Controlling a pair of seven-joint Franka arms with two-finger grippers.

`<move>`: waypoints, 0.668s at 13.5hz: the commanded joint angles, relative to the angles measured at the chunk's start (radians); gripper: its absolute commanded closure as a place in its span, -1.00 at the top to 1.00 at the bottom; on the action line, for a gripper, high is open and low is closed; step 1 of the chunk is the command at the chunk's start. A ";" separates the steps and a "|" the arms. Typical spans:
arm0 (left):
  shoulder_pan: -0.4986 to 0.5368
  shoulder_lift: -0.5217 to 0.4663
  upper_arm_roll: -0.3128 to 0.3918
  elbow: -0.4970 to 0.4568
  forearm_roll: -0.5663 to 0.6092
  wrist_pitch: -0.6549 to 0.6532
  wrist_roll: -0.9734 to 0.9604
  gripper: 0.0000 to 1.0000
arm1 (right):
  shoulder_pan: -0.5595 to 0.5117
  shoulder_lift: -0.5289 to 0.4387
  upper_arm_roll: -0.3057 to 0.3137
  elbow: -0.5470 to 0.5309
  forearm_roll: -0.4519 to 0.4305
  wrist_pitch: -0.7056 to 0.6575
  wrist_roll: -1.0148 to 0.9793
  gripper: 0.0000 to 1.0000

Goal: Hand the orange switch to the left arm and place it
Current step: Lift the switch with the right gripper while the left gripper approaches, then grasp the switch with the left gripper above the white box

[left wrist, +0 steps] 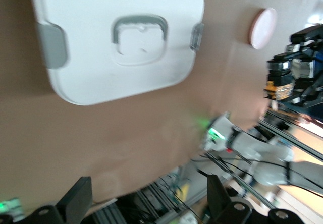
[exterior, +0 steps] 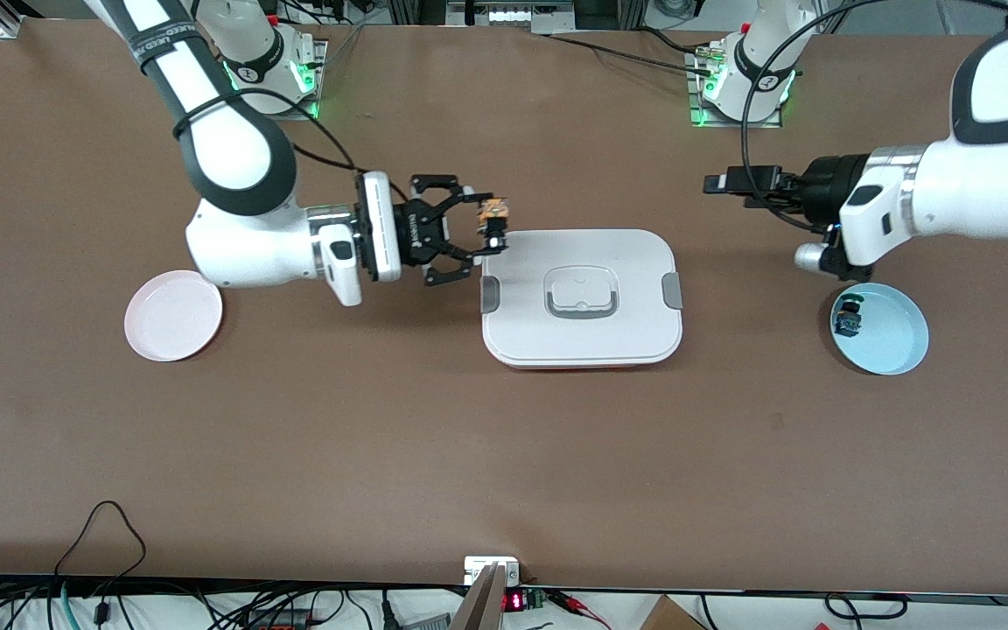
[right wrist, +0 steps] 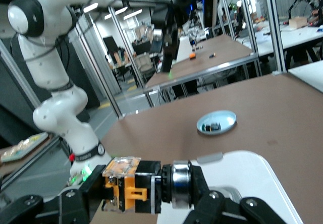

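My right gripper [exterior: 488,233] is clamped on the orange switch [exterior: 494,211], holding it in the air over the box [exterior: 582,297] edge at the right arm's end. Switch lies horizontal, long axis crosswise between my fingers; can't tell which way the button faces. My left gripper [left wrist: 146,196] hangs released, above the table near the blue plate [exterior: 893,331].

The left gripper [left wrist: 146,201] hangs above the brown table [left wrist: 101,133], its 2 black fingers [left wrist: 75,196] spread wide with nothing between them. The white box [left wrist: 91,67] lies flat, grey clips at both ends. Near it, a pink plate [left wrist: 263,28]. The right gripper [left wrist: 290,80] clamps the orange switch [left wrist: 276,89] in the air.
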 commanded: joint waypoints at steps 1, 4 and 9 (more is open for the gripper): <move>-0.006 0.073 0.003 0.029 -0.152 -0.038 0.023 1.00 | 0.059 -0.007 0.002 0.009 0.098 0.091 -0.003 -1.00; -0.015 0.115 -0.002 0.008 -0.295 -0.023 0.055 1.00 | 0.139 -0.004 0.002 0.043 0.139 0.218 -0.003 -1.00; -0.030 0.124 -0.149 -0.153 -0.653 0.212 0.274 1.00 | 0.194 -0.001 0.002 0.043 0.169 0.315 -0.055 -1.00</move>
